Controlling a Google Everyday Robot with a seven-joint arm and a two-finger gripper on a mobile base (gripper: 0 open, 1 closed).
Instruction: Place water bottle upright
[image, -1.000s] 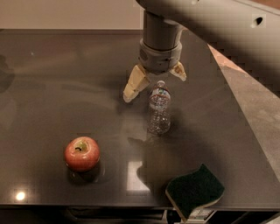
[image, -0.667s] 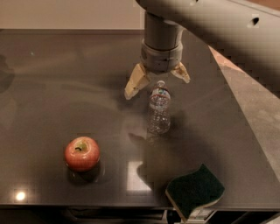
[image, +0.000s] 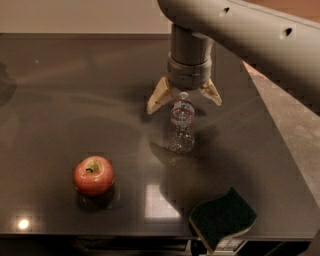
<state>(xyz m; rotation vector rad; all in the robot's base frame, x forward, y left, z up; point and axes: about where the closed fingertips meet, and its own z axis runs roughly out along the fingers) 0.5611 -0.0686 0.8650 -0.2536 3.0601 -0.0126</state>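
Water bottle is lying on its side mid-way across the dark table, long axis horizontal, cap sitting directly beneath the gripper, whose fingers are hanging spread wide, flanking it without touching.

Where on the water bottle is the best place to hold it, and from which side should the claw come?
Grip the water bottle at its neck, just under the white cap, coming straight down. It lies on its side, and the open claw hangs right above it, one finger on each side of the cap. The ribbed wall looks thin, so squeeze gently.
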